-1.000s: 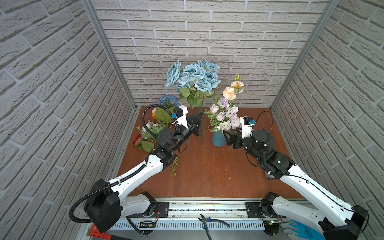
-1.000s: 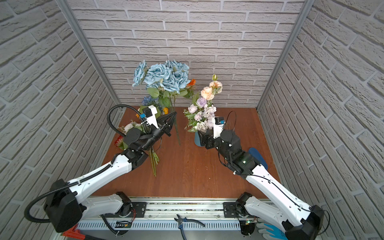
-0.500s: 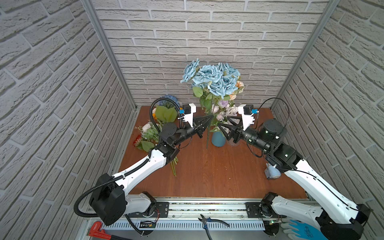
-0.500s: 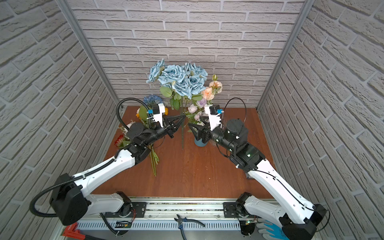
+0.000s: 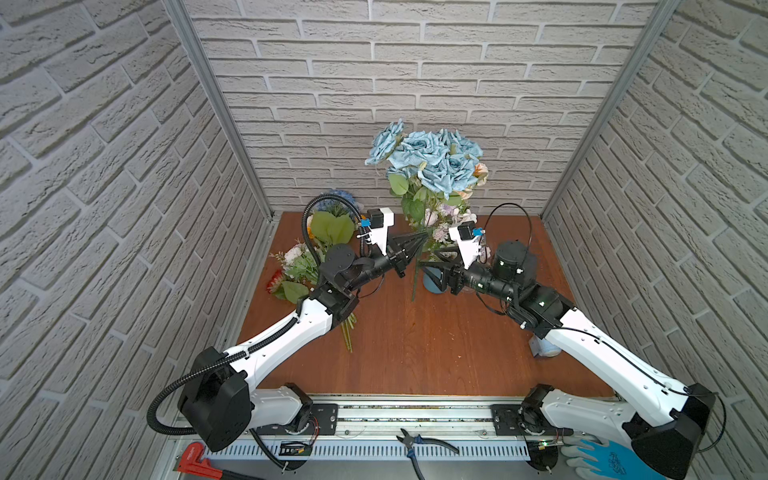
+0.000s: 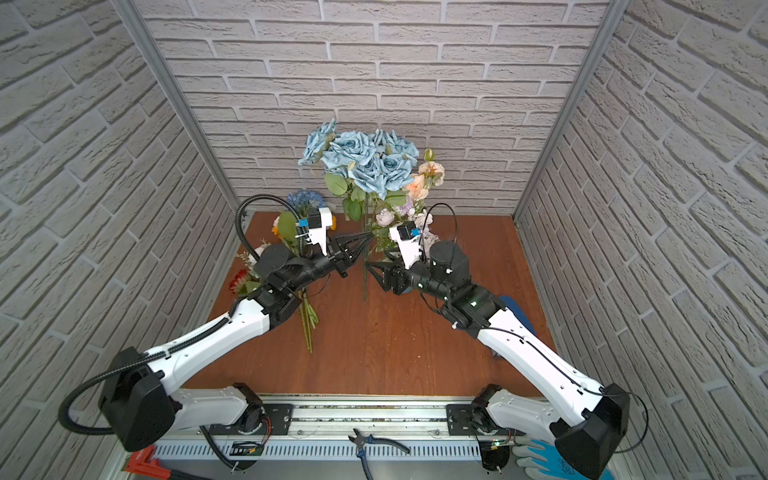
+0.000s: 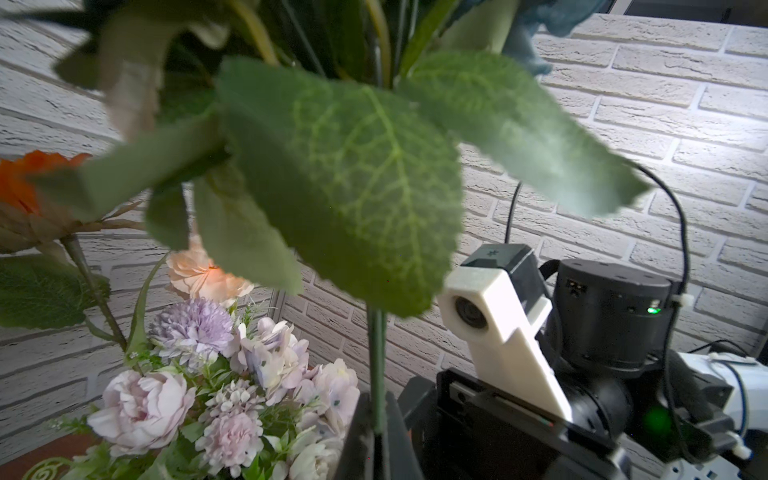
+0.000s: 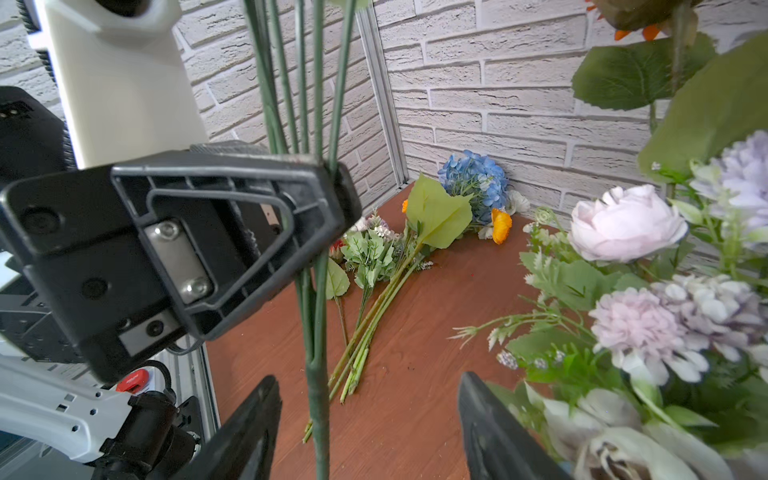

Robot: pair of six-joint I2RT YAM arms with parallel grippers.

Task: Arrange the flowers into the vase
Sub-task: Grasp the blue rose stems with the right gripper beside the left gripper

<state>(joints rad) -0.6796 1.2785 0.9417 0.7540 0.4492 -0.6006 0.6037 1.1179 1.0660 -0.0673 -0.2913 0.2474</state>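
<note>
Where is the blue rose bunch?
In both top views the blue rose bunch is held by the left gripper beside the vase, stem between the jaws of the right gripper.

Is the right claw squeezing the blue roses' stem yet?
No: the right gripper stands open around the blue rose stem, which the left gripper clamps.

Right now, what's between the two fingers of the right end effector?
The green stem of the blue rose bunch, in the right wrist view. The right end effector is open around it; the left end effector clamps it higher up.
</note>
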